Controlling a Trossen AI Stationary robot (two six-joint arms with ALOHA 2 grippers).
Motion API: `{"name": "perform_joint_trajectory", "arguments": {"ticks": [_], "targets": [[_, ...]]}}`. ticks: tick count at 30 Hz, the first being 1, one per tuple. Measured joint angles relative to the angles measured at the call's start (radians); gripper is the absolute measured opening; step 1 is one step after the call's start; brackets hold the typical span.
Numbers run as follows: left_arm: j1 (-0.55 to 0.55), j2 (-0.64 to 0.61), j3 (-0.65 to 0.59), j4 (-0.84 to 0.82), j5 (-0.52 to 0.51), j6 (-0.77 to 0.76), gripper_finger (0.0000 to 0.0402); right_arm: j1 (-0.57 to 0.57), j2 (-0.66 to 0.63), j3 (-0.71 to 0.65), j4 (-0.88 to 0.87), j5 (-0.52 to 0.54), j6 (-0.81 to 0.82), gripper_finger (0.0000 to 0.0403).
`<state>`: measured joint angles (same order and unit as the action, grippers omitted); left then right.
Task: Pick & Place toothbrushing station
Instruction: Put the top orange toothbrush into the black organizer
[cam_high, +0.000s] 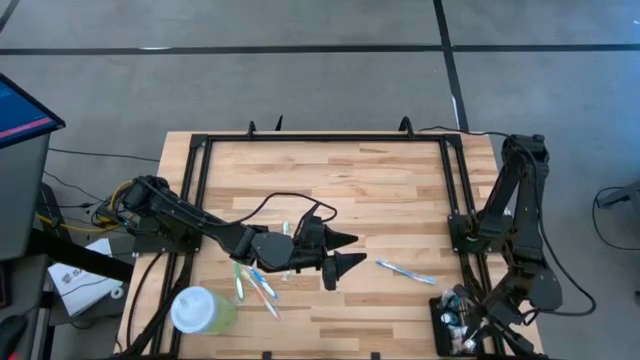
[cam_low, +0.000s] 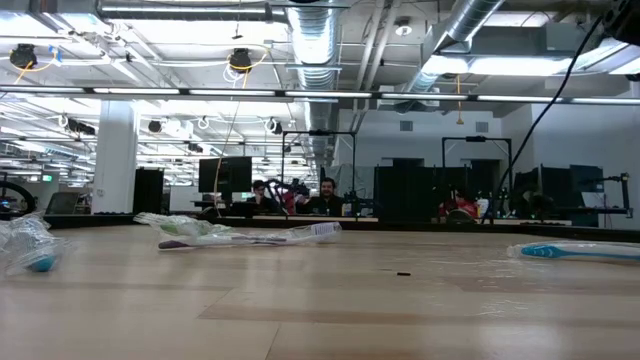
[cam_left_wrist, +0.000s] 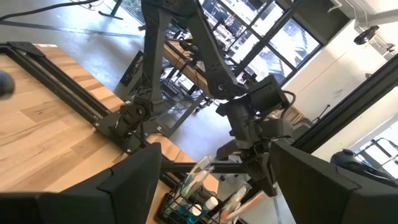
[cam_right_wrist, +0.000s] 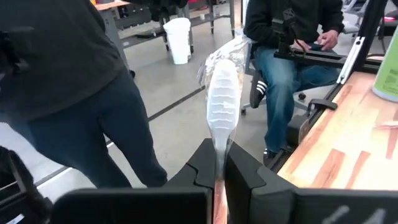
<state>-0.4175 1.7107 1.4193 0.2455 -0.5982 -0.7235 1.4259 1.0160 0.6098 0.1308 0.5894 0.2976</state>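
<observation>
The toothbrushing station (cam_high: 449, 322), a small black holder with several brushes standing in it, sits at the table's near right corner; the left wrist view also shows the station (cam_left_wrist: 186, 208). My right gripper (cam_high: 476, 318) hovers just beside and above it, shut on a plastic-wrapped toothbrush (cam_right_wrist: 222, 99). My left gripper (cam_high: 344, 252) hangs open over the table's middle, pointing level toward the right arm, with nothing between its fingers. A wrapped blue toothbrush (cam_high: 405, 271) lies flat on the wood to its right. My right gripper pinches one end of the wrapped toothbrush (cam_right_wrist: 219, 163) between its two fingers. The brush runs along the fingers and sticks out beyond their tips. It is lifted clear of the table and held over its near right corner.
Several more wrapped toothbrushes (cam_high: 256, 285) lie near the left arm, beside a pale green cup with a white lid (cam_high: 200, 310). A black frame (cam_high: 300, 138) rims the table. People stand and sit beyond the table's edge (cam_right_wrist: 292, 56).
</observation>
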Motion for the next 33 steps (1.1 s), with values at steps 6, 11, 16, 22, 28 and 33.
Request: {"name": "perform_joint_trajectory", "arguments": {"ticks": [6, 11, 16, 22, 28, 33], "targets": [[0.005, 0.000, 0.000, -0.003, -0.001, 0.004, 0.0295, 0.016, 0.045, 0.000, 0.007, 0.022, 0.047, 0.0005], [0.009, 0.000, 0.000, -0.003, -0.001, 0.004, 0.0295, 0.005, 0.064, 0.001, 0.008, 0.020, 0.047, 0.0005], [0.010, 0.000, 0.000, -0.003, -0.001, 0.004, 0.0295, 0.006, 0.065, -0.039, 0.056, 0.017, 0.047, 0.0005], [0.010, 0.000, 0.000, -0.003, -0.001, 0.003, 0.0295, 0.008, 0.065, -0.155, 0.285, 0.036, 0.049, 0.0004], [0.010, 0.000, 0.000, -0.003, -0.001, 0.001, 0.0295, 0.015, 0.055, -0.155, 0.285, 0.062, 0.009, 0.0004], [0.010, 0.000, 0.000, -0.003, -0.001, 0.000, 0.0295, 0.028, 0.056, -0.154, 0.255, 0.063, 0.027, 0.0004]]}}
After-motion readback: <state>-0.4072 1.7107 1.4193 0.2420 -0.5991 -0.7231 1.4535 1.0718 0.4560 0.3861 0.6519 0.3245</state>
